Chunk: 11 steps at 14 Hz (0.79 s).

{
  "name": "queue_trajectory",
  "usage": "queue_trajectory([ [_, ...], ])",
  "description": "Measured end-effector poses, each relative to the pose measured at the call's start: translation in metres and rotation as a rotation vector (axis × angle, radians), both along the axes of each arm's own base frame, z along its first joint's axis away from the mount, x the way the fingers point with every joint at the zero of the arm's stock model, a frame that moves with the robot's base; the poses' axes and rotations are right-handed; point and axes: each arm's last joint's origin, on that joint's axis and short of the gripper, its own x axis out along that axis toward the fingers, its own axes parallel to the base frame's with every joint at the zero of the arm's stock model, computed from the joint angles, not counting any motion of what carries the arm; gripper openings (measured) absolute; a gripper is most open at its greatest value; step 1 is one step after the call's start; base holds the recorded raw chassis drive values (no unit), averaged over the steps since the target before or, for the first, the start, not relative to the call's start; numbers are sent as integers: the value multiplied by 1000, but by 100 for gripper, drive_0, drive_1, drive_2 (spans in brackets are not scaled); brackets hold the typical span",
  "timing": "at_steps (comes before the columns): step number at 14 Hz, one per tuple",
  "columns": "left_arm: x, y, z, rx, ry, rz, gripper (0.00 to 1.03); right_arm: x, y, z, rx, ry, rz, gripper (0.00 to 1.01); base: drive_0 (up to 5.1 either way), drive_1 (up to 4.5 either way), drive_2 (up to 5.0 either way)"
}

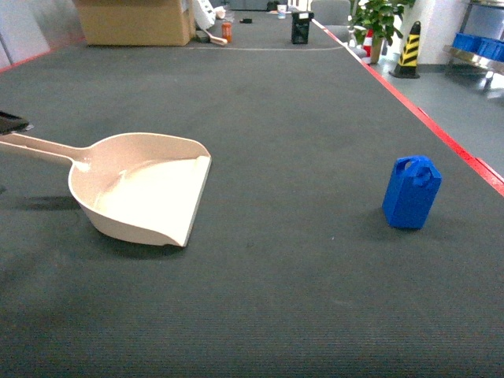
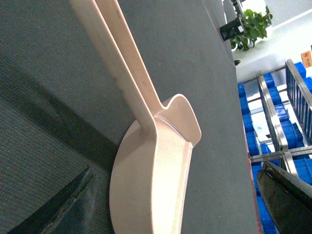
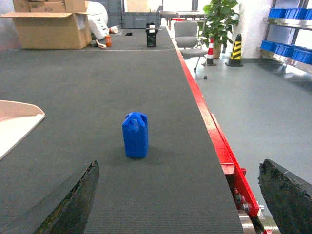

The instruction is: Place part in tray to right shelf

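Head view has the part (image 1: 411, 192) upright on the counter (image 1: 299, 118), well right of the tray (image 1: 142, 189). Looks light, stiff, slick plastic; I'd pinch its flat sides. Right fingers (image 3: 73, 204) spread wide; left's too.

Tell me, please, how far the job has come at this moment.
It is at an early stage. Done: nothing yet that shows; the left tool is open near the dustpan tray's handle. In hand: the right tool is open and faces the blue jerrycan part, which stands upright on the dark mat, apart from the tray. Left: putting the part in the tray and carrying it to the shelf.
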Motion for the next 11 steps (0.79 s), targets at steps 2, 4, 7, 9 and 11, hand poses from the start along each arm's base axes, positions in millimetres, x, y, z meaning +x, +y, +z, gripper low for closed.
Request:
queue_trajectory([
  [2,23,0,-7,-24,13,-5,98,0,0,0,0,0,0,98,0,0,0],
  [4,47,9,-15,-49,26,32,98,0,0,0,0,0,0,98,0,0,0],
  [7,76,28,-26,-107,33,93,98,0,0,0,0,0,0,98,0,0,0],
  [9,95,37,-25,-136,22,124,98,0,0,0,0,0,0,98,0,0,0],
  [11,109,42,-29,-174,40,129,92,0,0,0,0,0,0,98,0,0,0],
])
